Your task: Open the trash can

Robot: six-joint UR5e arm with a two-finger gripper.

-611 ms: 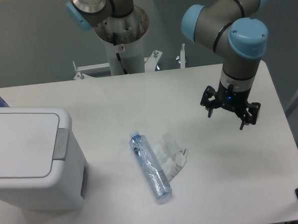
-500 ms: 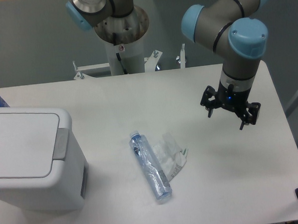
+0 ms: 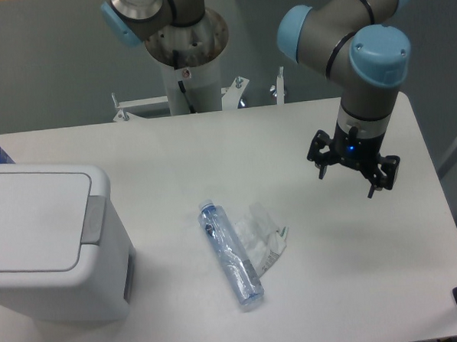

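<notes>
Gripper (image 3: 354, 174) on my arm hovering over the right side of the table (image 3: 288, 137), fingers spread wide and holding nothing, trash can (image 3: 52, 241) at near left with lid shut, well apart, clear bottle (image 3: 230, 253) lying between them beside crumpled plastic wrap (image 3: 261, 234)

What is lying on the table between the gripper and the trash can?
In the fixed camera view, a clear plastic bottle lies on its side with a crumpled clear wrapper beside it, between the open gripper and the trash can.

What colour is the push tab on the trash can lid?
Grey. The push tab sits at the lid's right edge on the white trash can, clear in the fixed camera view.
</notes>
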